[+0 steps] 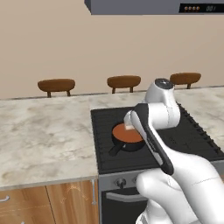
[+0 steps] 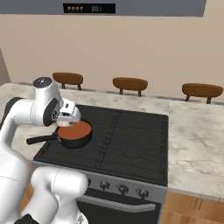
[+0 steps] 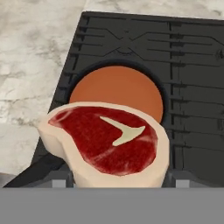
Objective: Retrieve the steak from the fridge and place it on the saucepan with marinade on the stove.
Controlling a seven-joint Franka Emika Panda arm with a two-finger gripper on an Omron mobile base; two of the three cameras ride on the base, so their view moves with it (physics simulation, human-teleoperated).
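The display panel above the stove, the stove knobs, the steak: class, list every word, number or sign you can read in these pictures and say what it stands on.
Black display panel on the grey appliance above the stove: orange dots and pale digits, too blurred to read.
Same panel in the left base view: also unreadable.
Stove knobs: no legible markings.
Steak, saucepan, marble counter: no text.

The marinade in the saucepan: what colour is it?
Orange-brown marinade, smooth and flat, clearest in the hand view.
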